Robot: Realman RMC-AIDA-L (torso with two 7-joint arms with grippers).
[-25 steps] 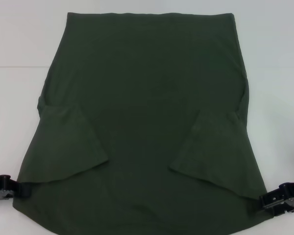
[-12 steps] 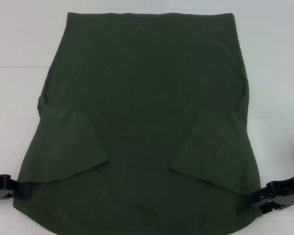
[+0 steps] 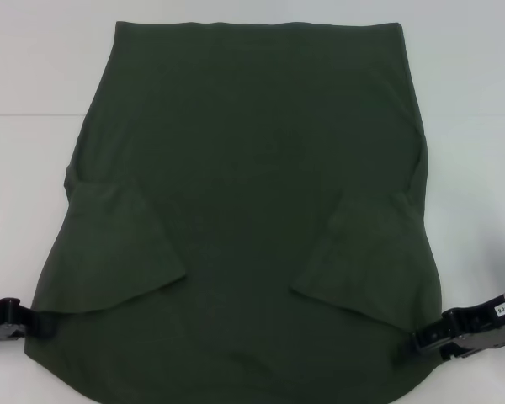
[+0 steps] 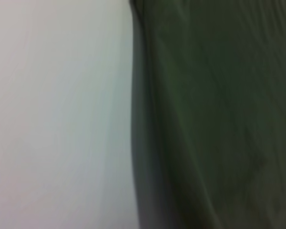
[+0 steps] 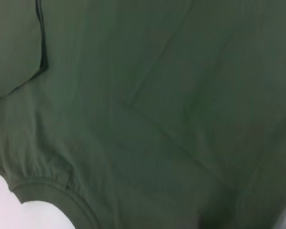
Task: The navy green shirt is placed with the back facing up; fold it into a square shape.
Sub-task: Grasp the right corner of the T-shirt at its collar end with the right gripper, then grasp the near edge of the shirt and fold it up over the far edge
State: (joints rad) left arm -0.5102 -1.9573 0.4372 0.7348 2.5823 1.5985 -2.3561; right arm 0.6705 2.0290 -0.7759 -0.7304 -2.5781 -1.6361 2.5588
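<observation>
— Since you have the head view, how does the cloth lie?

— The navy green shirt (image 3: pixel 244 219) lies flat on the white table (image 3: pixel 34 84), plain side up, its long axis running straight away from me. The straight edge is at the far end and the rounded end is nearest my body. Both sleeves are folded inward over the body of the shirt. White table shows bare along both sides and beyond the far edge.

— And your claws?

— My left gripper (image 3: pixel 35 324) sits at the near left corner, touching the shirt's edge. My right gripper (image 3: pixel 422 343) sits at the near right corner, its tip over the edge. I cannot tell whether either one is open or closed.

— The left wrist view?

— The shirt's side edge (image 4: pixel 133 119) runs the length of the picture, white table on one side, cloth on the other.

— The right wrist view?

— Cloth nearly fills it. A ribbed hem (image 5: pixel 47 183) curves past a small white corner of table.
</observation>
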